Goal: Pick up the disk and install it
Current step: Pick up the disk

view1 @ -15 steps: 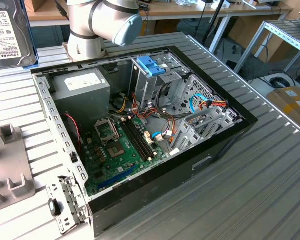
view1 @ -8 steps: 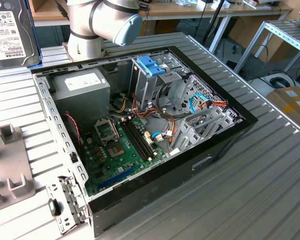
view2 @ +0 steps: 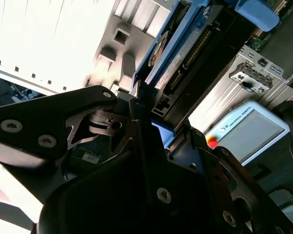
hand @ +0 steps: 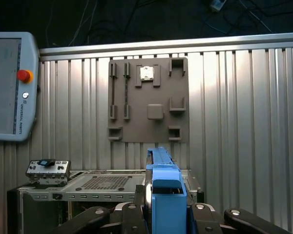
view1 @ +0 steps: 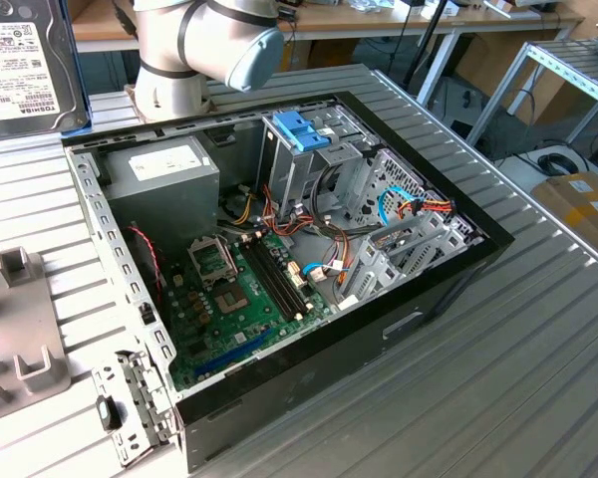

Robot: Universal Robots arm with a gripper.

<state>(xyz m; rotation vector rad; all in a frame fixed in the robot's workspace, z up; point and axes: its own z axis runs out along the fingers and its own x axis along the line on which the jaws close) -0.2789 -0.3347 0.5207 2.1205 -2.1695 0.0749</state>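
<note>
Exterior view: even, diffuse light. Well apart from the disk (view1: 20, 60), the computer case (view1: 419, 299) holds soft interior shadow.
Second wrist view: table (view2: 39, 34) beyond the disk blown out white; gripper (view2: 158, 119) before it near-black.
First wrist view: table behind the disk evenly lit, darkness past its far edge.

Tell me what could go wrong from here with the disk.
1. The gripper grips the disk near one end of its light-blue carrier, so it might tilt or slip.
2. Loose cables crowd the open case beside the drive cage; the disk could snag them going in.
</note>
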